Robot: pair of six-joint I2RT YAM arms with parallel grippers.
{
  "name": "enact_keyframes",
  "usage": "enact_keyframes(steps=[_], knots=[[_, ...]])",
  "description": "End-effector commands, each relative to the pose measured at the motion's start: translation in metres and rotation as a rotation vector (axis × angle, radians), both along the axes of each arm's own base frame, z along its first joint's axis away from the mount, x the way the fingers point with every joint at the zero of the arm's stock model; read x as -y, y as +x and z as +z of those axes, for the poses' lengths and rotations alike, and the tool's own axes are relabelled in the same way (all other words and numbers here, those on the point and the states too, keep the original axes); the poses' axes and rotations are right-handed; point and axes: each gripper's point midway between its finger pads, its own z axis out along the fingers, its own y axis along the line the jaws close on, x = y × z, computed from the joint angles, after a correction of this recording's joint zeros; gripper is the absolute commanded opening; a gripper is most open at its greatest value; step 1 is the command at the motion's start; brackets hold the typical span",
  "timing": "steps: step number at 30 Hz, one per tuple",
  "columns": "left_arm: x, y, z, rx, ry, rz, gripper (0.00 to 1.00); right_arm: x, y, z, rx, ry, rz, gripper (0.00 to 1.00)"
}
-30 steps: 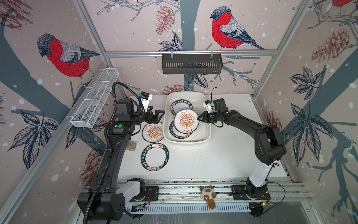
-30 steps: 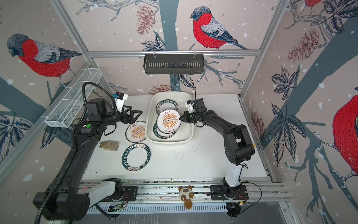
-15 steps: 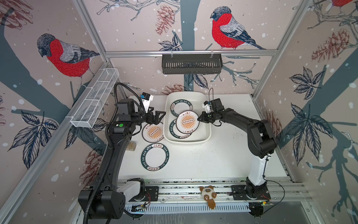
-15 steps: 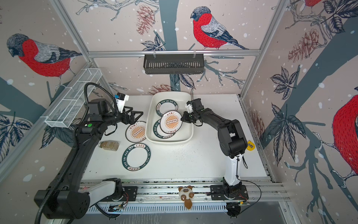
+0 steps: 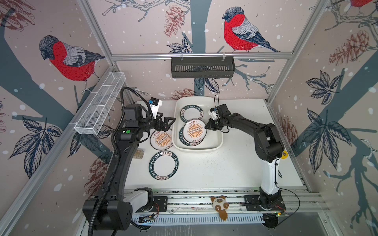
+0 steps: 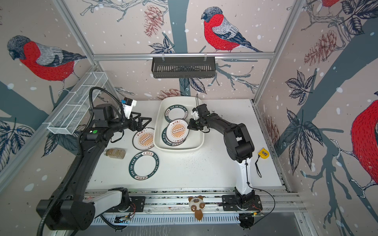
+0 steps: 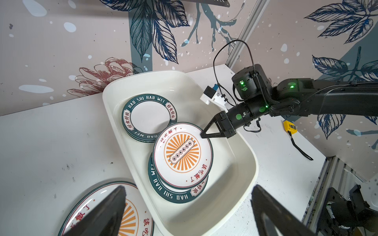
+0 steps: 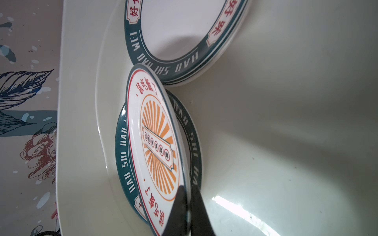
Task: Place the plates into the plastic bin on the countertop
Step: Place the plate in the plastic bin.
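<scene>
Plenty of bare countertop (image 5: 225,167) around the plastic bin (image 5: 198,148) at the back. The right gripper (image 5: 206,127) is pinched on the rim of a sunburst plate (image 5: 194,130), which is tilted over a green-rimmed plate (image 5: 180,136) inside the bin, so I'd guess it just needs lowering. The left gripper (image 5: 169,124) hangs wide open over the second sunburst plate (image 5: 162,140), just beside the bin's left wall.

A green-rimmed plate (image 7: 169,194) is largely covered by the sunburst plate (image 7: 182,154); in a top view a jar (image 5: 140,153) is half hidden by the left arm (image 5: 122,155).
</scene>
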Motion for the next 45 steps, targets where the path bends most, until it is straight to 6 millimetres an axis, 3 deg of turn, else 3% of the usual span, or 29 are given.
enact_keyframes(steps=[1,16,30,45], knots=[[0.003,-0.002,0.009,0.037,-0.011,-0.024,0.95,-0.005,-0.003,-0.003,-0.012,0.007,0.018,0.02],[0.005,-0.005,0.013,0.048,-0.023,-0.034,0.95,-0.008,-0.016,-0.016,-0.051,-0.012,0.028,0.04],[0.005,-0.005,0.016,0.057,-0.021,-0.035,0.95,-0.017,-0.024,-0.001,-0.057,0.016,0.047,0.06],[0.006,-0.009,0.02,0.067,-0.026,-0.042,0.96,-0.015,-0.033,-0.02,-0.092,-0.021,0.042,0.1]])
